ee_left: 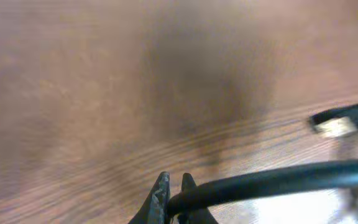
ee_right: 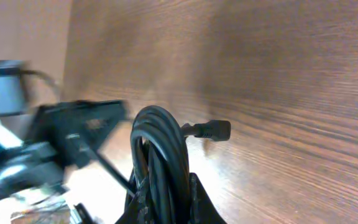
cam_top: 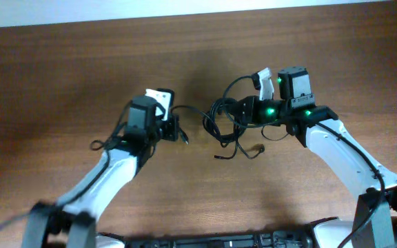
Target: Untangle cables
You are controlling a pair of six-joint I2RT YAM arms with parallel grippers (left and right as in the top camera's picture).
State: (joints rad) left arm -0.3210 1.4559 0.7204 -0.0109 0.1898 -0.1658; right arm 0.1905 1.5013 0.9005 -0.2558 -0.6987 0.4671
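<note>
Over the wooden counter (cam_top: 81, 62), my right tool (ee_right: 166, 193) is clenched on the coiled cable bundle (ee_right: 160, 143) and my left tool (ee_left: 174, 190) pinches one strand (ee_left: 278, 177) leading from it, so I judge we're at the pull-apart step: next, draw that strand slowly leftward, free of the loops.

One brown wood-grain table (cam_top: 60, 69) holds one tangled bundle of thin black cables (cam_top: 222, 120); the number of cords in it cannot be told. Three loose plug ends (cam_top: 218, 157) show, among them one silver-tipped plug (ee_left: 335, 126). Two white-and-black robot arms, the left arm (cam_top: 105, 172) and the right arm (cam_top: 336, 148); two black two-finger grippers, the left gripper (ee_left: 173, 182) and the right gripper (ee_right: 165, 190).
</note>
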